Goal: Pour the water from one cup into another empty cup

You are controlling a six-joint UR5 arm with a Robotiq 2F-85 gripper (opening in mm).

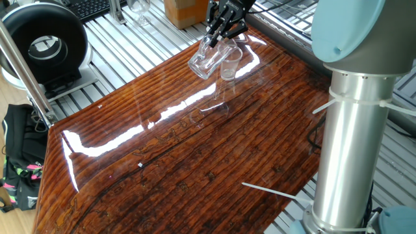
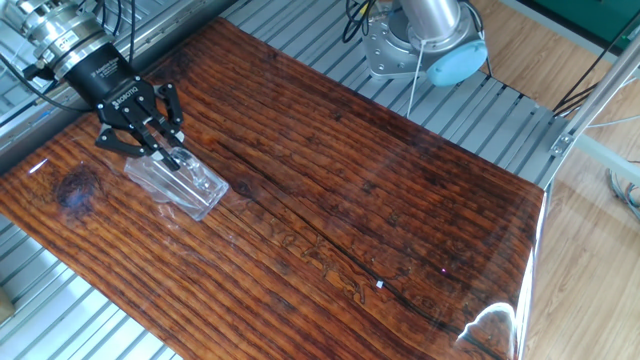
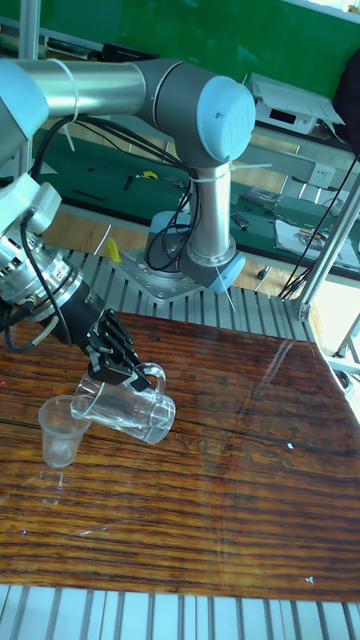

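Mug (image 3: 125, 408) tipped nearly flat, mouth toward small cup (image 3: 60, 432), pinched by gripper (image 3: 108, 367) at the handle; water probably too faint to see.

My gripper (image 3: 112, 362) above table (image 3: 250, 480), near its far-left corner in tall fixed view. Glass mug (image 3: 128, 405) in my fingers, tipped on side, mouth just over small tapered cup (image 3: 60, 431). Cup upright on table, left of mug.
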